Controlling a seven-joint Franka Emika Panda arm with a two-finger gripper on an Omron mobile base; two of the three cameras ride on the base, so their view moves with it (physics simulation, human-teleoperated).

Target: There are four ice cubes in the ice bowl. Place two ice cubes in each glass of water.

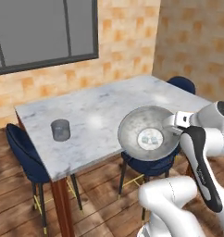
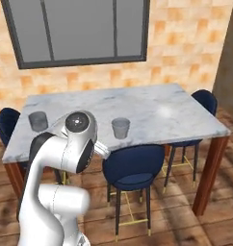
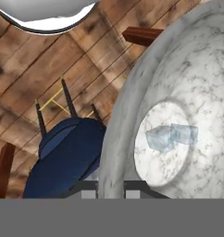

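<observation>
Looking from the left base view, the white arm reaches up from the lower right, and its gripper meets the near right rim of the ice bowl, which hangs tilted over the front edge of the marble table, its open face turned toward the camera. Pale ice cubes lie in the flat bottom of the bowl. A glass of water stands upright on the table's left part, well apart from the bowl, and a blue chair sits beside that corner. In the right base view, the arm's big joint covers the table's front edge; one glass stands near the left end of the table and a second glass stands near the front edge at the middle, with a blue chair just below it. In the hand view, the two dark fingertips sit narrowly set on either side of the bowl's rim, clamping it; two translucent cubes rest touching each other inside the bowl, and wooden floor with a blue chair shows beyond the rim.
</observation>
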